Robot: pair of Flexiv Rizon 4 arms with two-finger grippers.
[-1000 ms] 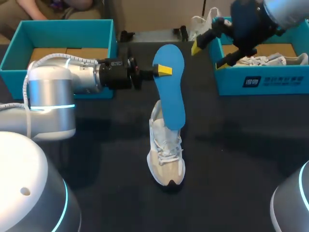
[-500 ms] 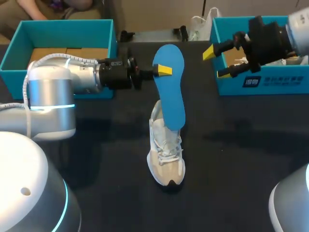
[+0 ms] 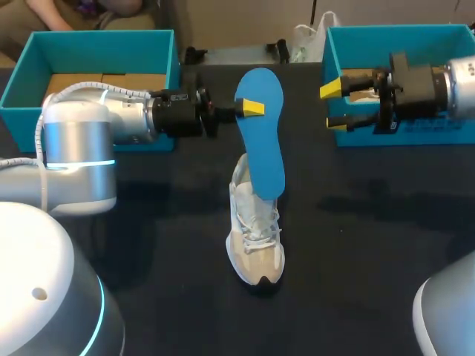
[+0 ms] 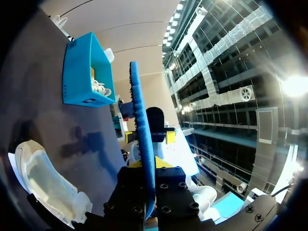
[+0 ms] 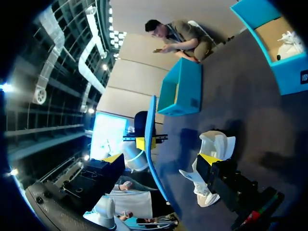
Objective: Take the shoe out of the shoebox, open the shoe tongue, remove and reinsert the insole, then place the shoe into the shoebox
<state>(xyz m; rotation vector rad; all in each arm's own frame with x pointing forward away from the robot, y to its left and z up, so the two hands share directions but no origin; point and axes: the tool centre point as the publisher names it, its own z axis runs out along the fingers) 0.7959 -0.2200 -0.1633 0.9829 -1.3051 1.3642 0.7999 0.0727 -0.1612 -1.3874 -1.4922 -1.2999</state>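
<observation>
The dark surface (image 3: 371, 245) carries two blue boxes, one at the far left corner (image 3: 89, 41) and one at the far right corner (image 3: 393, 37). The left arm (image 3: 82, 141) comes in over the left box's near wall. Its jaws are clenched on the edge of the insole (image 3: 263, 133), near the far end. The right arm (image 3: 460, 85) lies along the front of the right box. Its jaws are released, yellow fingertips (image 3: 332, 89) apart, pointing at the insole from well off. A white and beige shoe (image 3: 256, 237) sits mid-surface, toe toward the near edge. The blue insole is held roughly level in the air, its near end above the shoe.
</observation>
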